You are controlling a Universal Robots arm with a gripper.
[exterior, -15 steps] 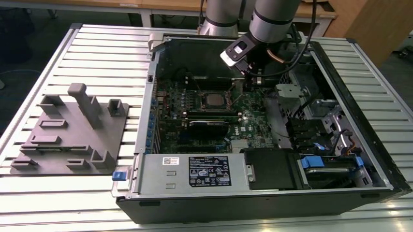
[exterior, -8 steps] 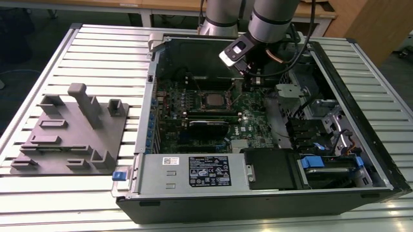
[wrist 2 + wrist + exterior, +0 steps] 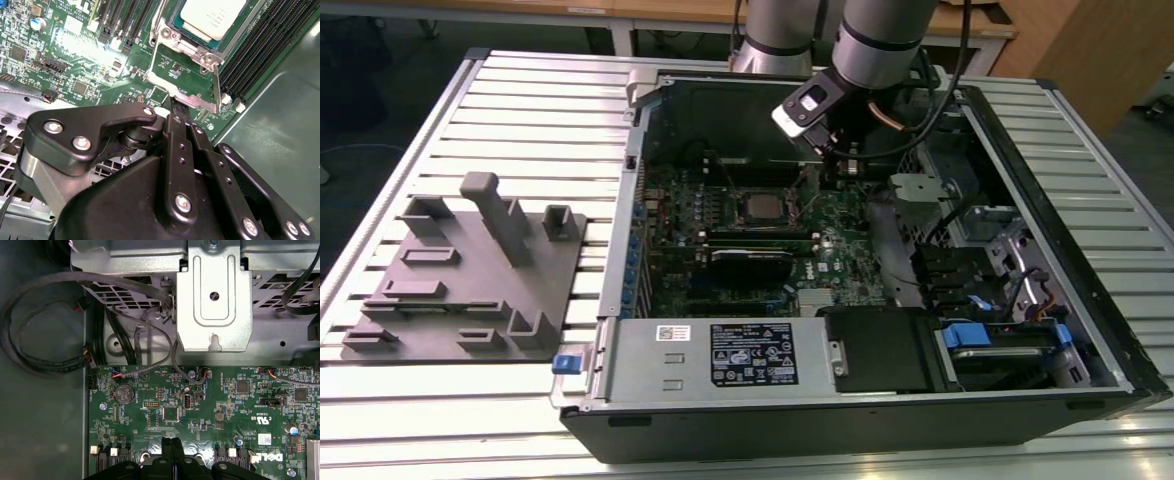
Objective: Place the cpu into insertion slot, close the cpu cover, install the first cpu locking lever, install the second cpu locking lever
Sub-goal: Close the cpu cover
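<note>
You have one cpu (image 3: 212, 17), and it lies pale face up in the one insertion slot (image 3: 173, 20). The single cpu cover (image 3: 195, 100) is swung off it to one side, with green board showing through its cut-out. Your one gripper (image 3: 172, 107) has its fingers pressed together, tips right at the cover's free edge; you cannot tell whether they pinch it. One open computer case (image 3: 854, 420) and one grey peg tray (image 3: 467, 290) sit on a slatted metal table (image 3: 520, 90) – wooden desks (image 3: 654, 12) stand behind
</note>
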